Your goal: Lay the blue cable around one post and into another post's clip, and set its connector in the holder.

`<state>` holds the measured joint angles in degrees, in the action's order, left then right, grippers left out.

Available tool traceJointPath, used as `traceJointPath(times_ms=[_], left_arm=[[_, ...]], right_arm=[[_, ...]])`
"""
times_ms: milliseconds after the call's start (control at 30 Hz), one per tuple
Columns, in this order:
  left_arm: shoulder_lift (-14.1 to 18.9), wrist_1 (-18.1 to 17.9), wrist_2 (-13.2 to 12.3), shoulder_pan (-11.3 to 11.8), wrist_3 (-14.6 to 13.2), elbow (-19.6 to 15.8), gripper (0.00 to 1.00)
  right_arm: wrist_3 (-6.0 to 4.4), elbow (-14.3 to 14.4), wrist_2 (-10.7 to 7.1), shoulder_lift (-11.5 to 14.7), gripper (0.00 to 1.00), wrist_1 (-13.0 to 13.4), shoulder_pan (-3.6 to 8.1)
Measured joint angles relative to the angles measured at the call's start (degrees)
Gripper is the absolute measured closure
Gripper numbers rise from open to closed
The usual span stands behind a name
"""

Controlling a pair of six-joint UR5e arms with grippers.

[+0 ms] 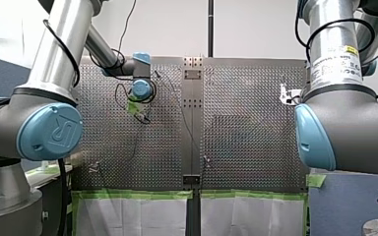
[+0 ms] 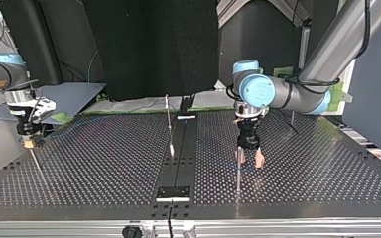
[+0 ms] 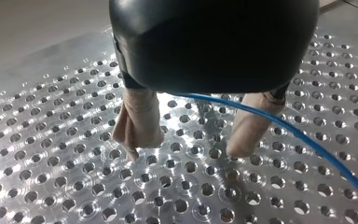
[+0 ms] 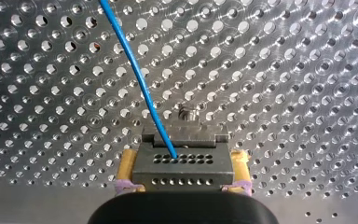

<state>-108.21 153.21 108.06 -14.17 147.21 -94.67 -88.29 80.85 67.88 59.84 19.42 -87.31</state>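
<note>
Over the shiny metal table full of small round holes (image 3: 65,186), the left gripper (image 3: 184,153) hangs with its two fingers (image 3: 137,123) spread wide, holding nothing. The fingers are wrapped in soft beige cloth, and the body above them is smooth, round and black. The thin blue cable (image 3: 279,123) comes out from under that body and goes past one finger. Seen from across the table, a thin silver post (image 2: 238,173) stands just beside this gripper.

The right gripper (image 4: 185,158) squeezes the dark grey metal block connector (image 4: 182,175) between yellow pads (image 4: 127,163). The block has rows of tiny holes, and the cable goes into one.

A blue cap (image 1: 51,132) on the left arm says "UR". A white sticker (image 1: 337,66) on the right arm has writing too small to read.
</note>
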Motion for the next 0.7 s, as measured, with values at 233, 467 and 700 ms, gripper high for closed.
traceJointPath(times_ms=[233,467,700], left_arm=[[0.01,0.00,0.00,0.07,0.00,0.01,0.00],[0.01,0.00,0.01,0.08,0.00,-0.01,0.00],[0.00,0.00,0.23,0.07,-0.06,-0.02,0.00]], right_arm=[[0.16,-0.05,0.02,-0.05,0.85,0.16,-0.05],[-0.43,0.04,0.00,-0.07,0.72,0.35,-0.07],[-0.57,0.03,-0.07,-0.09,0.17,0.36,-0.07]])
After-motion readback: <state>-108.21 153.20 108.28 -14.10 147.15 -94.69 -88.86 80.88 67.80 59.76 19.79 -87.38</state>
